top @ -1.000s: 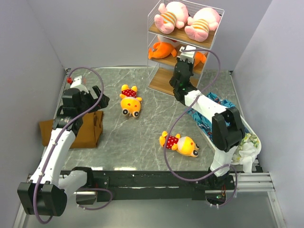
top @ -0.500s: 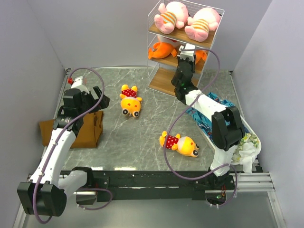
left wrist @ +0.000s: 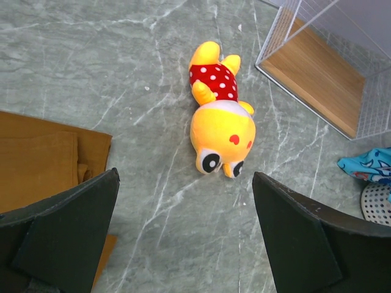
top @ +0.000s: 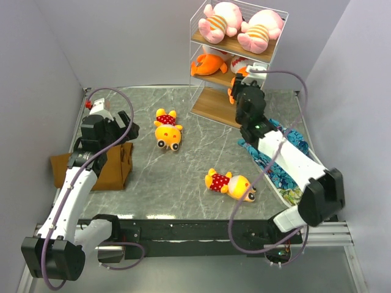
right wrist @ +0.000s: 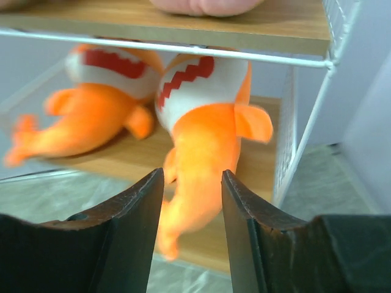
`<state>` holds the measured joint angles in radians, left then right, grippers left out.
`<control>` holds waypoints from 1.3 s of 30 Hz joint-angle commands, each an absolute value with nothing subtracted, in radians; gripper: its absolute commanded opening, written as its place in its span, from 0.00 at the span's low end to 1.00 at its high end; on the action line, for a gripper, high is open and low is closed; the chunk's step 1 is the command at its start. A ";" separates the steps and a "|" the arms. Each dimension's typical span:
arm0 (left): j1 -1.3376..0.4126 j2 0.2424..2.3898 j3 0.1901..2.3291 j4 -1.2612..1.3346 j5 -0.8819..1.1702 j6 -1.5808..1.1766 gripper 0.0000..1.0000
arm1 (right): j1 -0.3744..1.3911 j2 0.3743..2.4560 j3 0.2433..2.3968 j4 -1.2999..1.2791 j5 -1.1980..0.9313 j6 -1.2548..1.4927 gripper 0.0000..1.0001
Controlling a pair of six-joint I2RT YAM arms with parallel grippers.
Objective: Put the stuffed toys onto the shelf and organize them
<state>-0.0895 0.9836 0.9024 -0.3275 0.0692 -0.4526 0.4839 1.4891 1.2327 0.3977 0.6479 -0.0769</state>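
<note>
2 plush orange fish (right wrist: 201,122) on wooden shelf (right wrist: 266,143); left gripper (left wrist: 184,183), right gripper (right wrist: 192,177) parted.

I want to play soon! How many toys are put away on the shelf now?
Done: two pink toys on the top board, two orange fish on the middle board. In hand: nothing; the right fingers are in front of the second orange fish there. Left: two yellow polka-dot toys lie on the table.
</note>
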 commanded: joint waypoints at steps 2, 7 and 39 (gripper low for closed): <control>-0.095 0.970 0.899 -0.314 0.018 -0.434 0.96 | 0.491 1.313 1.143 0.108 0.479 0.260 0.51; -0.098 0.965 0.894 -0.304 0.023 -0.436 0.96 | 0.491 1.290 1.062 0.123 0.465 0.290 0.50; -0.100 0.979 0.900 -0.307 0.038 -0.425 0.96 | 0.540 1.447 1.197 -0.017 0.259 -1.379 0.62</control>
